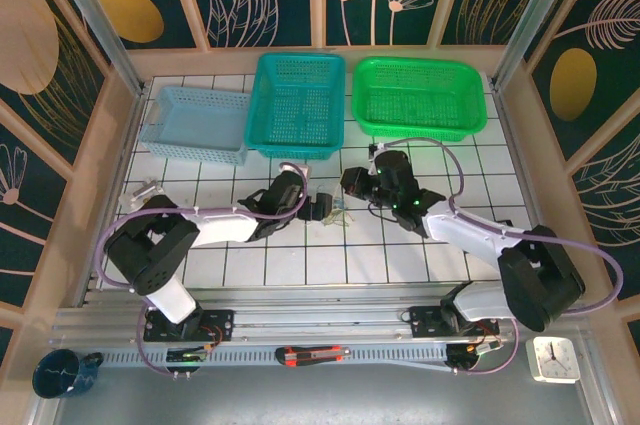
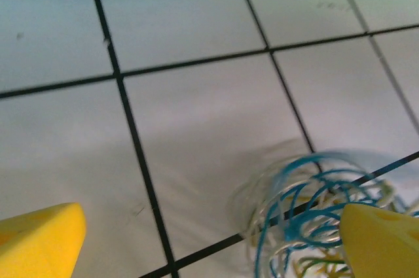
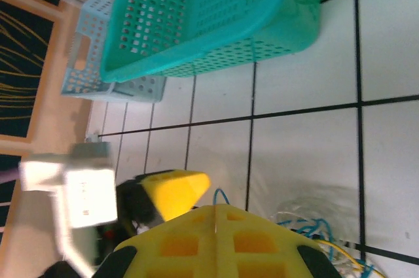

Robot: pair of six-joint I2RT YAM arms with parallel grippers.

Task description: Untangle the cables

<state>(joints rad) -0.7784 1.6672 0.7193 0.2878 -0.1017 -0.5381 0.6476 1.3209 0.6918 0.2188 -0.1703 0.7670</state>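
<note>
Cables [image 1: 341, 215] lie mid-counter [image 1: 300, 265], btw the arms. L end effector [image 2: 213, 216] is wide open, holding nothing, bundle by one finger. R end effector [image 3: 216, 216] is closed tight beside the bundle; can't tell if it pinches a wire.

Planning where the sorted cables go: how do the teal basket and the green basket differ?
The teal basket is nearly square; the green basket is a wider oblong. The teal basket stands centre, the green basket to its right. Both are empty, perforated plastic.
</note>
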